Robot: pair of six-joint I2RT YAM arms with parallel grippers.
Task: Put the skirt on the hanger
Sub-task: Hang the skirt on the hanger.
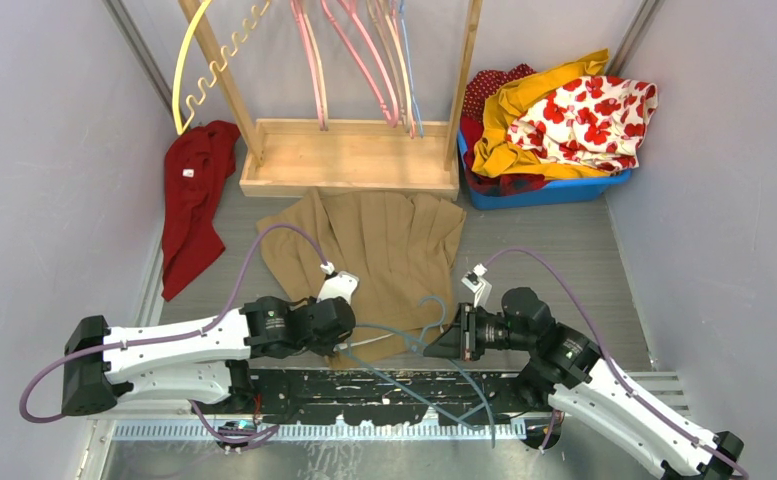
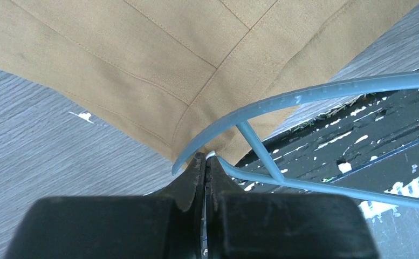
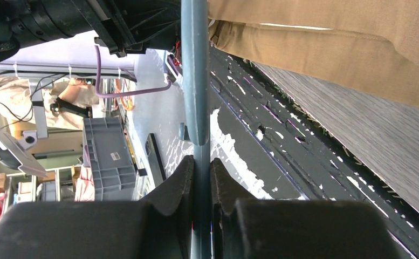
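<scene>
Top external view: a tan pleated fabric skirt (image 1: 384,240) lies spread mostly flat on the middle of the grey wood-grain counter (image 1: 564,260). Its far edge touches the base of a pale wooden clothes rack (image 1: 349,160) at the far edge.

A slim blue-grey plastic hanger (image 2: 315,93) is held by the right arm near the near edge, just over the skirt's near corner. The left pincer (image 2: 205,157) has its fingers pressed together on the tip of the skirt's corner, right by the hanger's end. The right pincer (image 3: 201,162) is clamped on a straight bar of the same hanger.

A crumpled red garment (image 1: 194,190) lies by the far left corner. A blue plastic bin (image 1: 564,190) heaped with yellow and red-flowered clothes sits in the far right corner.

Progress looks early. The hanger is picked up and brought to the skirt, but the skirt rests on the counter except for its held-up near corner, and no part of it appears draped over the hanger. It has yet to be fed onto the hanger and lifted.

No writing can be read. A small white tag on the red garment and a label on a grey crate in the right wrist view are too small to make out.
</scene>
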